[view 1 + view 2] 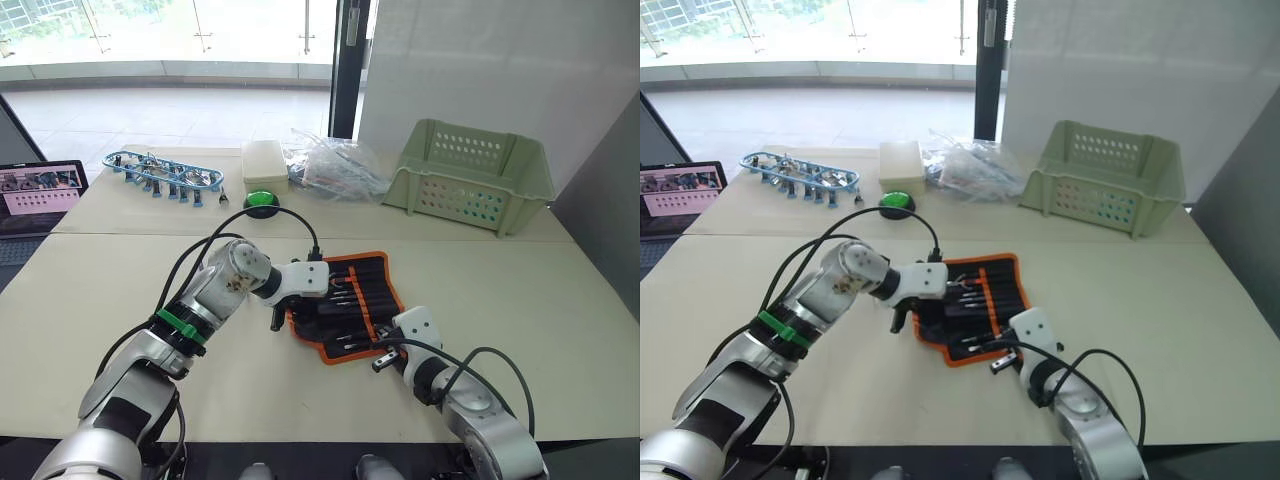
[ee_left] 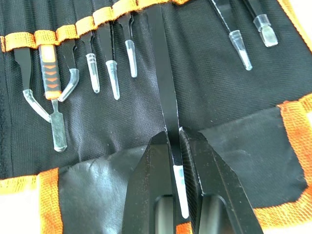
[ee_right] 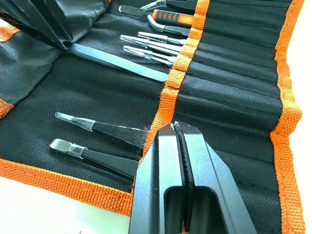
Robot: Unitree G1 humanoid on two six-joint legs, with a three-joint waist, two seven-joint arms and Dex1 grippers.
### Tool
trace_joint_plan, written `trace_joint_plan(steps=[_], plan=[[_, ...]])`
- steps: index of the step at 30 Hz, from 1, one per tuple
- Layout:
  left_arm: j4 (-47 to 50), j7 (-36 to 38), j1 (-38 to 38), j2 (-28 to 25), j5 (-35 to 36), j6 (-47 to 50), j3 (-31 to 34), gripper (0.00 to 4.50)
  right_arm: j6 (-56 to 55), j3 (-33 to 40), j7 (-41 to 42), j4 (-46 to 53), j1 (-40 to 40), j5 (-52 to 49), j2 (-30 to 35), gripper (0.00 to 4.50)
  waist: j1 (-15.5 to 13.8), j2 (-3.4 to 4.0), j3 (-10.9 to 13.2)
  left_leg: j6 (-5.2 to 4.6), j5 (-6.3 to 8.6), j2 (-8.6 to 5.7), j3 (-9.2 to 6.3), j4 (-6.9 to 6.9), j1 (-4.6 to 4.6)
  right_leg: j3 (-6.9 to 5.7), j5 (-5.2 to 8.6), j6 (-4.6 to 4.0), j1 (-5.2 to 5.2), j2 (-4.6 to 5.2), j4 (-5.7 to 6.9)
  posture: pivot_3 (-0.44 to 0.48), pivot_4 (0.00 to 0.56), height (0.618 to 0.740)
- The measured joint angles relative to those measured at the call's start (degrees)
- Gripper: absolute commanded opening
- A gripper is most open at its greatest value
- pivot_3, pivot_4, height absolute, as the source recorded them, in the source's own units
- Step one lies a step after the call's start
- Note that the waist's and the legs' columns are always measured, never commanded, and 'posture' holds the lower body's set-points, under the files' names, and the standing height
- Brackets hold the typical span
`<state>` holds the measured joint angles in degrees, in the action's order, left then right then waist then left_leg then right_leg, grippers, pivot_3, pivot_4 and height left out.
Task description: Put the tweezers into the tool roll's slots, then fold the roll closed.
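Biggest risk: tweezer (image 2: 165, 92) missing its slot and riding over the orange band (image 2: 102, 15), since only the capped end is clamped and the long shaft can swing sideways. Left gripper (image 2: 175, 146) pinched on that tweezer near its clear cap, far end just reaching the band between two pockets. Could also bunch the fabric if pushed hard; roll (image 1: 352, 300) lies loose on the table (image 1: 560, 300), nothing pinning the left side.

Right gripper (image 3: 179, 134) pressed together on the band's edge, apparently steadying the roll; a slip there lets the whole thing slide under the push. Hard to tell whether fabric is actually caught between the fingers.

Roll open flat, mid-table, between both arms: black cloth, orange trim, a band across the pockets. Several tweezers already seated with clear tip caps sticking out, plus one orange-handled tool (image 2: 50, 68). Two more capped ones (image 3: 100, 127) sit in a separate group. Folding not yet started.
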<state>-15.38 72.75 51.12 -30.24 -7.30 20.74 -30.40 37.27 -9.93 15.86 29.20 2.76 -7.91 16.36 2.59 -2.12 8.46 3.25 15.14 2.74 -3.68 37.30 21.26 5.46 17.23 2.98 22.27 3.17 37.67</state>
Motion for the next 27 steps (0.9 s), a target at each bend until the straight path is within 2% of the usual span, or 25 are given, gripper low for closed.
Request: trace_joint_plan(steps=[9, 27], plan=[[-0.89, 1.11, 1.16, 1.34, -2.26, -0.60, -0.49, 0.03, 0.00, 0.00, -0.19, -0.09, -0.01, 0.02, -0.34, 0.00, 0.03, 0.00, 0.00, 0.00, 0.00, 0.00, 0.00, 0.04, 0.00, 0.00, 0.00, 0.00, 0.00, -0.01, 0.03, 0.000, 0.150, 0.713], [-0.91, 5.62, 3.77, 0.25, -6.14, -0.86, -2.20, 0.03, -0.01, -0.01, -0.25, -0.92, -0.04, 1.65, -2.19, 0.00, 0.19, 0.00, 0.00, 0.00, 0.00, 0.00, -0.02, 0.18, -0.03, 0.02, 0.02, -0.01, 0.00, -0.05, 0.26, 0.000, 0.150, 0.713]])
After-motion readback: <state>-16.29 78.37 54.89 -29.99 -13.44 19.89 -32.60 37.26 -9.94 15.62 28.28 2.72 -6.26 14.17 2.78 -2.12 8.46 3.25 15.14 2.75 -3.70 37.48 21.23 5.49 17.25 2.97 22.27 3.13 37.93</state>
